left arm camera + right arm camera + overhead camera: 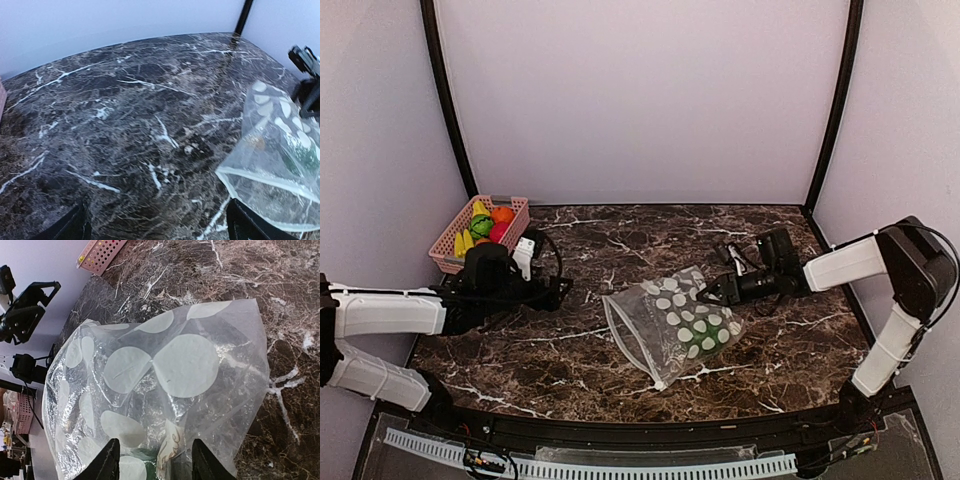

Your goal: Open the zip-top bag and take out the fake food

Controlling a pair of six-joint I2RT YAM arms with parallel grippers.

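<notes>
The zip-top bag point(678, 320) lies crumpled on the marble table, its dotted green face up and its zip edge toward the near left. No fruit shows inside it. The fake food point(485, 222), an orange ball, a red one, yellow pieces and a green bit, lies in the pink basket. My right gripper point(717, 290) is open, its fingers point(108, 462) straddling the bag's point(165, 370) far right corner. My left gripper point(560, 290) is open and empty, well above the table left of the bag point(272, 160), with its fingertips point(75, 227) apart from the bag.
The pink slotted basket point(448, 252) stands at the back left corner, just behind my left arm; it also shows in the right wrist view point(102, 251). Black frame posts and pale walls close the back and sides. A ribbed strip runs along the near edge.
</notes>
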